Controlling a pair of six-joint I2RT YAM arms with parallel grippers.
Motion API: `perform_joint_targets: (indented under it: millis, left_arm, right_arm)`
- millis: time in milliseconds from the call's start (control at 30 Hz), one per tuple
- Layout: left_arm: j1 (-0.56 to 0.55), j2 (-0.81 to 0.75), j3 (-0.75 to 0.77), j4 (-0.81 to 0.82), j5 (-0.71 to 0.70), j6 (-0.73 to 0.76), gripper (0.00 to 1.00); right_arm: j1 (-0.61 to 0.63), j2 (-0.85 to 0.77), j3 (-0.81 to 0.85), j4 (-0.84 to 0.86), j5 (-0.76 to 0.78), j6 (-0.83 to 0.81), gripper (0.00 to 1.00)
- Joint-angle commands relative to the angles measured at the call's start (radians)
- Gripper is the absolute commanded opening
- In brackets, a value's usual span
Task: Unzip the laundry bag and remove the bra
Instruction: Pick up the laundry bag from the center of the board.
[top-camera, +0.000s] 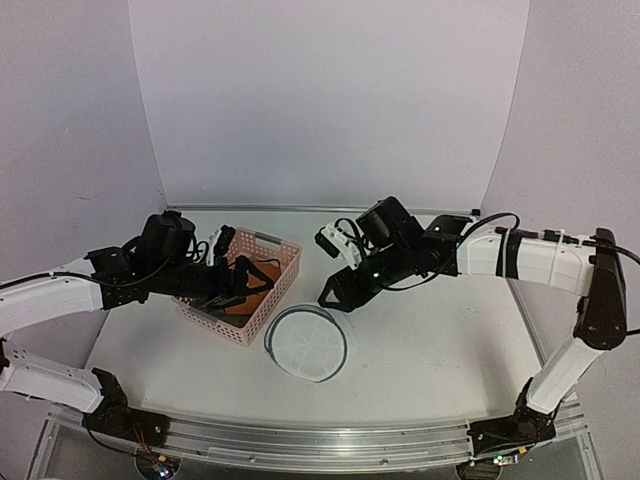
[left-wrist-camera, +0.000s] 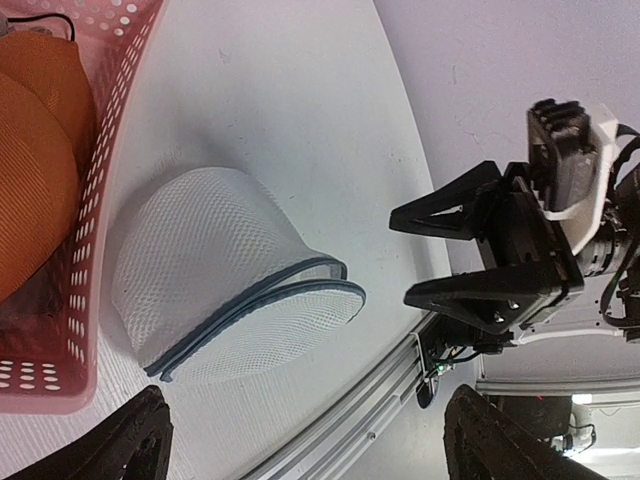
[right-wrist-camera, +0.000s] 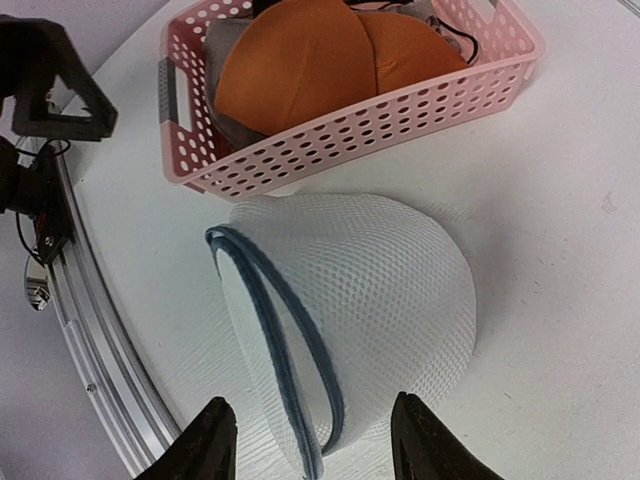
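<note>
Laundry bag (top-camera: 308, 343) lies collapsed on the bench (top-camera: 440, 350), between the centre and the near edge. It is just beside the near-right corner of the pink basket (top-camera: 285, 270); contact between the two cannot be confirmed. Two blue-grey bands run side by side along the bag's rim.

Bra (top-camera: 248, 300) sits inside the basket, cups upward, outside the bag. The basket stands toward the left edge.

Left gripper (left-wrist-camera: 305, 425) is over the right side of the basket, fingers spread wide, nothing between them.

Right gripper (top-camera: 335, 295) hangs above the bench on the far side of the bag, fingers spread, empty, angled down toward the bag.
</note>
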Motion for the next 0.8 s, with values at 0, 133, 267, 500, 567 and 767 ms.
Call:
perform_joint_targets:
  millis: [0,133,267,500,567,767]
  left_arm:
    - [0.005,0.024,0.010,0.049,0.024,0.026,0.95]
    - [0.006,0.039,0.013,0.051,0.029,0.024,0.95]
    - [0.005,0.042,0.012,0.054,0.033,0.018,0.95]
    - [0.005,0.036,0.008,0.054,0.033,0.014,0.95]
    - [0.005,0.035,0.009,0.055,0.033,0.013,0.95]
    - [0.005,0.040,0.010,0.055,0.037,0.011,0.96]
  right_arm:
    - [0.002,-0.059,-0.073,0.106,-0.102,-0.033,0.57]
    - [0.002,-0.044,-0.117,0.162,-0.149,-0.028,0.62]
    - [0.003,0.000,-0.112,0.184,-0.140,-0.033,0.63]
    - [0.003,0.073,-0.077,0.191,-0.123,-0.056,0.64]
    - [0.003,0.093,-0.070,0.193,-0.104,-0.056,0.63]
    - [0.003,0.123,-0.068,0.205,-0.055,-0.052,0.39]
